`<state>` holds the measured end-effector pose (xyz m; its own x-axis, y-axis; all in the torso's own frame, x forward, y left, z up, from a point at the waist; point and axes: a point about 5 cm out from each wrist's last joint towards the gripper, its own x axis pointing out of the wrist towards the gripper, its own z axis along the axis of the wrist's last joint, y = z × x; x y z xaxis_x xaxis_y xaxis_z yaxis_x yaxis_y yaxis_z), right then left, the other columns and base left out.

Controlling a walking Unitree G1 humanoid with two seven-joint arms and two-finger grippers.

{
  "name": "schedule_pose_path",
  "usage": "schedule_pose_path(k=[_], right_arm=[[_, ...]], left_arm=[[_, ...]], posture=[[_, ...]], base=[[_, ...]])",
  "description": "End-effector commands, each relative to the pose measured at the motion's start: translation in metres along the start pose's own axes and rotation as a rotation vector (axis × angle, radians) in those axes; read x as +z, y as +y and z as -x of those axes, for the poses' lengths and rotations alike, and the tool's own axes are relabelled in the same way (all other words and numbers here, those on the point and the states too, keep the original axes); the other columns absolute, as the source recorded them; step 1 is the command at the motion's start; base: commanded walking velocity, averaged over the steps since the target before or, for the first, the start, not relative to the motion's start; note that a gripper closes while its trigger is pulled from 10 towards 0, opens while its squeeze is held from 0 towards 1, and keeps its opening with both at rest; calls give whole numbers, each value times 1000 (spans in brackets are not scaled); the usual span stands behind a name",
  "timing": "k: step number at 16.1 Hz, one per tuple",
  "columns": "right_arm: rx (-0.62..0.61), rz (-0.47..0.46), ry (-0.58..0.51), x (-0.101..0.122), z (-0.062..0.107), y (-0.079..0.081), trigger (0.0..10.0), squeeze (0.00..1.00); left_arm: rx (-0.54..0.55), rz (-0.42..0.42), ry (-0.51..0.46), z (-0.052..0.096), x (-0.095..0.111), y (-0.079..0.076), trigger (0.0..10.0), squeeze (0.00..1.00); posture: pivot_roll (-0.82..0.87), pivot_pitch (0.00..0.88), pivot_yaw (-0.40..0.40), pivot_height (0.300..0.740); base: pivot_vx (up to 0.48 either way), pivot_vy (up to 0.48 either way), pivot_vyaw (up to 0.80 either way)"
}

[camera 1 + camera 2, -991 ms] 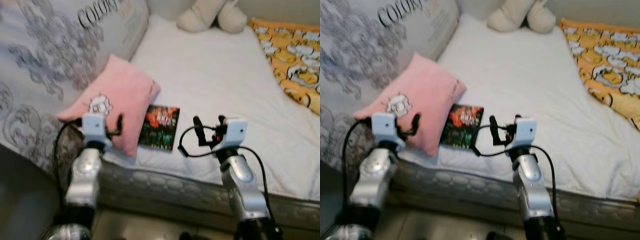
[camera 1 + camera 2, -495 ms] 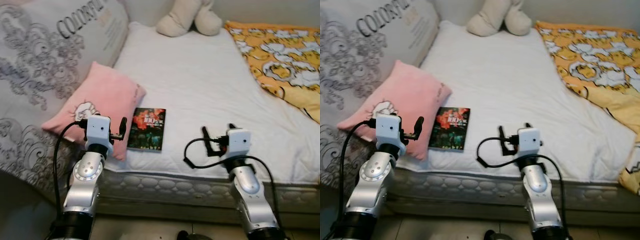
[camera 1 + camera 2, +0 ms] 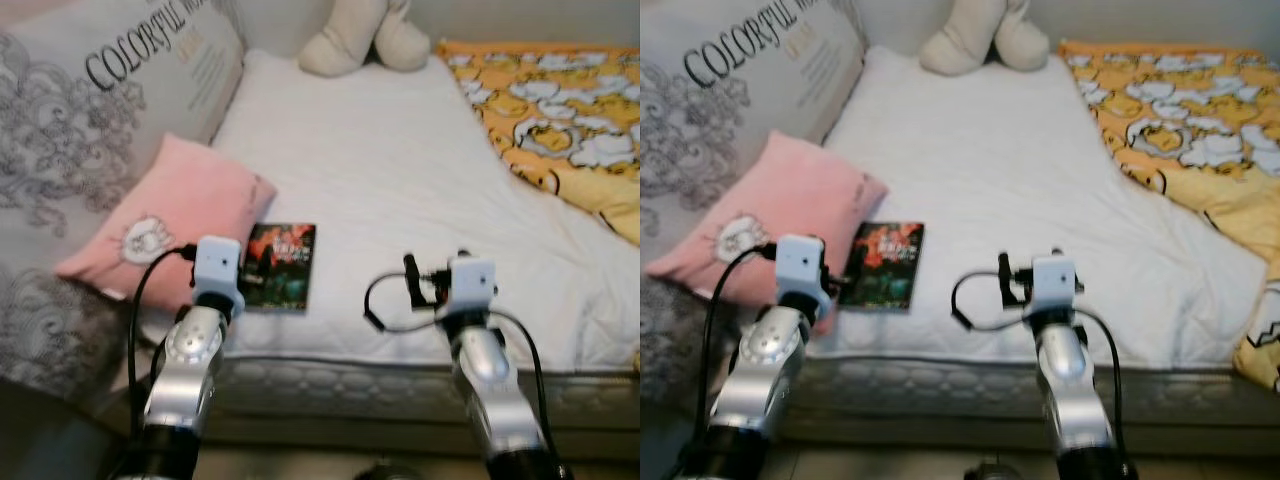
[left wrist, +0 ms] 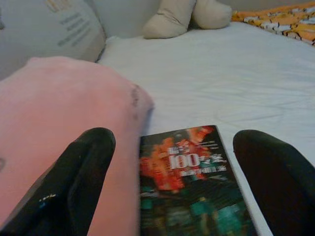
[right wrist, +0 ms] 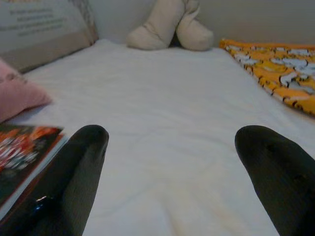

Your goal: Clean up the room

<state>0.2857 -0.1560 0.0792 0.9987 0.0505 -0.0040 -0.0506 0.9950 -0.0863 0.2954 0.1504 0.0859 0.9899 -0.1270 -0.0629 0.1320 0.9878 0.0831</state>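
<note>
A book (image 3: 281,266) with a dark red and green cover lies flat on the white bed (image 3: 400,170), near its front edge. Its left side rests against a pink pillow (image 3: 165,220). My left gripper (image 4: 173,147) is open and well above the book's near end, one finger (image 4: 86,162) by the pillow's corner and the other to the book's right. My right gripper (image 3: 428,280) is open too, hovering above bare sheet near the front edge, to the right of the book (image 5: 22,152).
A large grey patterned pillow (image 3: 90,110) leans at the left. A cream plush toy (image 3: 360,35) sits at the head of the bed. An orange and yellow blanket (image 3: 560,130) covers the right side. The mattress edge (image 3: 350,380) runs just before my arms.
The camera has swung, so the whole scene shifted. My left gripper has moved right, from in front of the pink pillow to the book's near end. The right gripper has moved too.
</note>
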Motion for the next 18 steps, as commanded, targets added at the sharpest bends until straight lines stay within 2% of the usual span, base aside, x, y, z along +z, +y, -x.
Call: schedule_pose_path(k=[1,7,10,14,18], right_arm=[[-11,3,25,-4,1,-3,10000,0],[-6,12,37,-7,-1,-7,10000,0],[-14,20,44,-9,-1,-12,10000,0],[-20,21,52,-12,1,-13,10000,0],[-30,21,65,-16,3,-14,10000,0]], left_arm=[[-12,14,-14,0,4,-5,10000,0],[-23,27,-31,2,5,-7,10000,0],[-59,28,-51,2,8,-13,10000,0],[-87,23,-64,2,11,-14,10000,0],[-111,21,-76,2,13,-15,10000,0]], posture=[[-103,0,38,740],[-100,0,32,740],[-103,0,33,740],[-106,0,37,740],[-109,0,43,740]], base=[[0,-480,0],[0,-480,0],[0,-480,0],[0,0,0],[0,-476,0]])
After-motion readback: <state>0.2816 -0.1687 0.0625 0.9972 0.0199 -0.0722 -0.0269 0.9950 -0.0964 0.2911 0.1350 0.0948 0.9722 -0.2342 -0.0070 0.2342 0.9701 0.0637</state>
